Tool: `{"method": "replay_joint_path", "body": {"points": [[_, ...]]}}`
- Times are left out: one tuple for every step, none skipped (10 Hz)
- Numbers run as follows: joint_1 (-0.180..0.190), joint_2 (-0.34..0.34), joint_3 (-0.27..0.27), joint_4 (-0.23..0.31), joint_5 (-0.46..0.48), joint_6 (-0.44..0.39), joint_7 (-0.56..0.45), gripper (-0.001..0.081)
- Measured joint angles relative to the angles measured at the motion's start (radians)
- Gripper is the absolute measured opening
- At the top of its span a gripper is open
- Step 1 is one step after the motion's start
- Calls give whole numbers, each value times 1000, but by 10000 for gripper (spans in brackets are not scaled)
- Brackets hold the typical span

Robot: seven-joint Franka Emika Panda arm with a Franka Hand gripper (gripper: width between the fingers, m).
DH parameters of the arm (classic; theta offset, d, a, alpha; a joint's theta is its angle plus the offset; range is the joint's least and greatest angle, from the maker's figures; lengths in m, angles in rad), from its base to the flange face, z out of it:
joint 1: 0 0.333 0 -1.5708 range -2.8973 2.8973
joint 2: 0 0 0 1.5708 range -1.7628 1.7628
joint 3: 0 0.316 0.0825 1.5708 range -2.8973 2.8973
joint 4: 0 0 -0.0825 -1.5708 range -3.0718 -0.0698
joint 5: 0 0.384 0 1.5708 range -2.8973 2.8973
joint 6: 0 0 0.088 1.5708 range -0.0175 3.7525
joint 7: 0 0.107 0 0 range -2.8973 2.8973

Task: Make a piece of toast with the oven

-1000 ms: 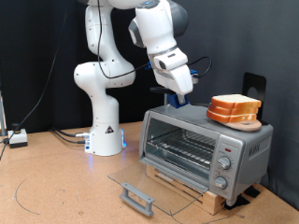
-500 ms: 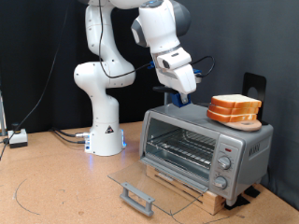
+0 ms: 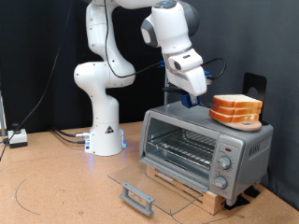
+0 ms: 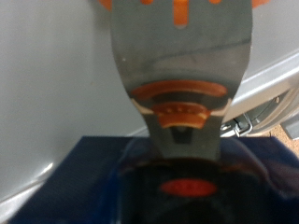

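Step in hand, as I judge it: fetching bread, with no slice taken yet. Far left of the exterior view, a small white box with cables (image 3: 17, 137) lies on the brown table surface (image 3: 56, 177). A thin arc line (image 3: 28, 191) is marked on that surface nearer the camera. Next rightward stands my white arm base (image 3: 105, 131), lit faintly blue at its foot. Behind everything hangs a black curtain backdrop (image 3: 37, 56). Right of the base, the oven's glass door (image 3: 140, 182) lies folded down flat, its grey bar handle (image 3: 137, 198) nearest the camera. The oven (image 3: 201, 149) itself is silver-grey and sits on a wooden board (image 3: 187, 191), its cavity open and its wire rack (image 3: 182, 145) bare. My gripper (image 3: 192, 93) hangs above the oven's top, just left of the bread stack and apart from it. My fingers are partly spread, closed on a thing; the exterior view shows them too small, but the wrist view is filled by a grey spatula blade over a dark blue block (image 4: 149, 182). A spatula is held between my fingers. The piece of toast (image 3: 235, 101) is the top slice of the stack on the oven's right-hand top. Round knobs (image 3: 224, 165) run down the right panel. A dark upright object (image 3: 252, 84) stands behind the stack. The next move calls for a level approach to the top slice alone, without dragging those beneath.
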State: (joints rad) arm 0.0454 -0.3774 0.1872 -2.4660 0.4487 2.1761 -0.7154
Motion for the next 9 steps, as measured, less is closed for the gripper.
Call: {"method": "replay_joint_path", "body": {"points": [[1, 9, 11, 7, 3, 9, 5, 396], [3, 15, 21, 11, 7, 19, 6, 396], [4, 18, 31, 13, 10, 25, 6, 396], [5, 19, 40, 13, 14, 27, 7, 396], [8, 19, 48, 13, 20, 28, 7, 396], [11, 20, 55, 13, 29, 28, 7, 396], [13, 22, 62, 13, 38, 28, 7, 396], [15, 24, 64, 13, 51, 28, 6, 396], [15, 24, 63, 12, 73, 28, -1, 396]]}}
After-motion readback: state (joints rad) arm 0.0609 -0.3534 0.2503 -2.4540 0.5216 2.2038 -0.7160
